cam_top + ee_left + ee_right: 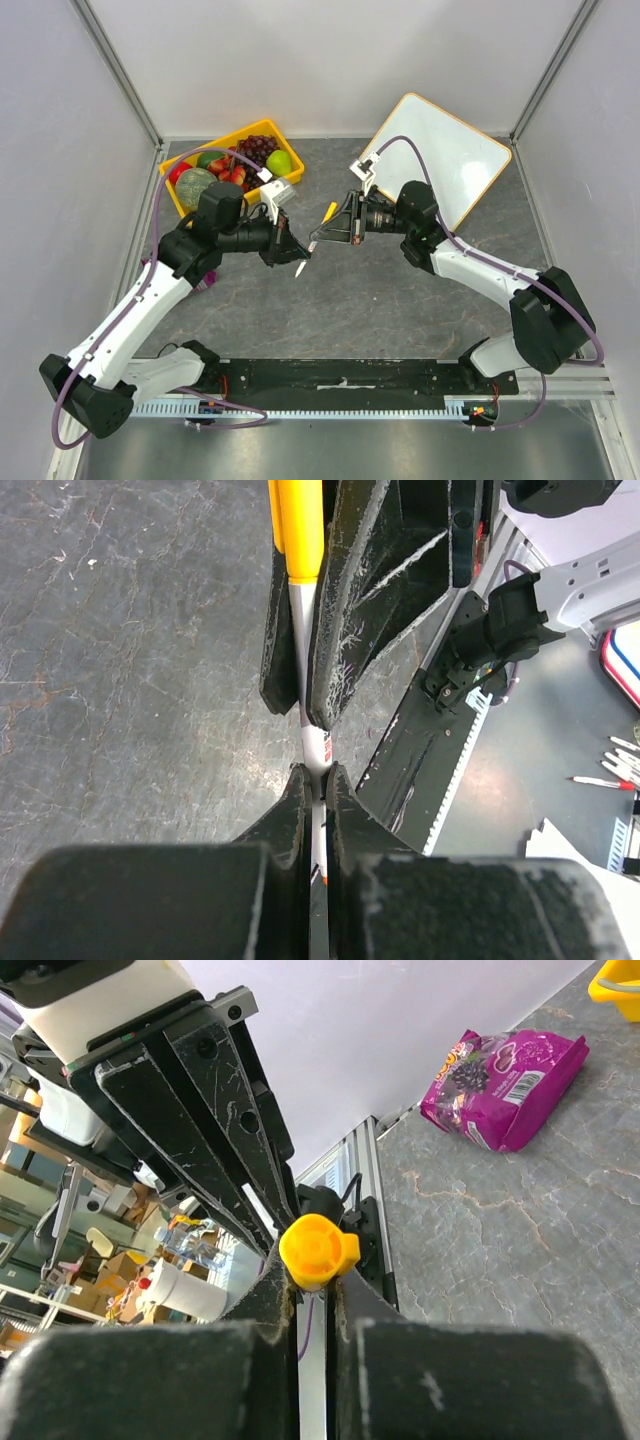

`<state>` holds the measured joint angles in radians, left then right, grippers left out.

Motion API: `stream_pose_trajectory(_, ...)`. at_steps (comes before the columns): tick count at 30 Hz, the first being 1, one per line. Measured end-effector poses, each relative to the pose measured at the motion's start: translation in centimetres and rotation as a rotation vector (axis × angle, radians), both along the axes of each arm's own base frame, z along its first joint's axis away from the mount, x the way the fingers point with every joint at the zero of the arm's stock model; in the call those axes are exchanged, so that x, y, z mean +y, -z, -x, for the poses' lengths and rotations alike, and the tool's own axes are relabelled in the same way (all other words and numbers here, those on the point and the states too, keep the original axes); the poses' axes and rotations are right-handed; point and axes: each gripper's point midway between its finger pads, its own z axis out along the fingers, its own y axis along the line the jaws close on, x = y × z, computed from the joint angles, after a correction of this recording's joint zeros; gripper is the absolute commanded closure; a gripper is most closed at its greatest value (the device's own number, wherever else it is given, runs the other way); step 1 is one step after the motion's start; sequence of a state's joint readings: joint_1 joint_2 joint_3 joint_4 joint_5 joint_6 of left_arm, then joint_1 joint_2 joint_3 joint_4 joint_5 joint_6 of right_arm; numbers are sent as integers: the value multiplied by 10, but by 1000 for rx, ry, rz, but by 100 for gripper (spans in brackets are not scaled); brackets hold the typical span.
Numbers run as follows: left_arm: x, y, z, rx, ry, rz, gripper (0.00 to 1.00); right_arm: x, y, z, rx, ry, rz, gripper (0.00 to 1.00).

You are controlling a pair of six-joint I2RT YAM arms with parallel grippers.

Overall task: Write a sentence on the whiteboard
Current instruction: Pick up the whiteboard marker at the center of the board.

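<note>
Both my grippers meet at mid-frame in the top view, clenched on one marker (329, 211). My left gripper (297, 258) pinches the white barrel, and my right gripper (322, 235) clamps it below the yellow cap, the two sets of fingers nearly tip to tip. The whiteboard (450, 150) lies in the upper right of that view, turned cornerwise on the table, its face showing white. It sits beyond my right wrist, well apart from the marker. A yellow fruit crate (250, 127) sits at upper left, behind my left arm.
</note>
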<state>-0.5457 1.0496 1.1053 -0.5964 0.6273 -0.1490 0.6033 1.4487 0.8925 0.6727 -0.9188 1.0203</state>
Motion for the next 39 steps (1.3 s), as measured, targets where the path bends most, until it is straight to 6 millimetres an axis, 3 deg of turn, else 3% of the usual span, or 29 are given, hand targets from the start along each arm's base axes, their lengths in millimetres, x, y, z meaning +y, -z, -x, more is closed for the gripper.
stream_pose_trajectory(3, 0, 2, 0, 2, -1, 0, 44, 0, 1, -1, 2, 14, 0, 100)
stream_pose_trajectory(5, 0, 4, -1, 1, -7, -2, 34, -1, 2, -1, 9, 34, 3, 100)
stream_pose_trajectory(8, 0, 6, -1, 0, -12, 7, 32, -5, -4, -1, 0, 71, -5, 100)
stream_pose_trajectory(10, -1, 7, -1, -2, -10, 14, 34, -7, -11, -1, -15, 91, -19, 100)
stream_pose_trajectory(12, -3, 9, -2, 0, -5, 25, 42, -10, -20, -1, -31, 114, -35, 100)
stream_pose_trajectory(14, -6, 11, -3, 10, -2, 31, 65, -11, -25, -2, -39, 133, -45, 100)
stream_pose_trajectory(16, -9, 10, -3, 22, 10, 46, 97, -12, -25, -6, -48, 160, -44, 100)
stream_pose_trajectory(19, -13, 8, -1, 22, 29, 61, 98, -13, -18, -12, -21, 196, -27, 99)
stream_pose_trajectory(22, -13, 9, 0, 26, 29, 60, 98, -14, -17, -14, -14, 212, -22, 58)
stream_pose_trajectory(24, -12, 10, -1, 26, 25, 59, 98, -14, -15, -14, -19, 214, -13, 23)
stream_pose_trajectory(26, -12, 9, -2, 23, 18, 59, 98, -15, -11, -14, -15, 216, 4, 5)
stream_pose_trajectory(34, -8, -3, 4, -11, 24, 83, 98, -34, -23, -20, -64, 220, -13, 2)
stream_pose_trajectory(39, -11, -23, 20, -38, 101, 141, 98, -37, -41, -2, -120, 119, -72, 2)
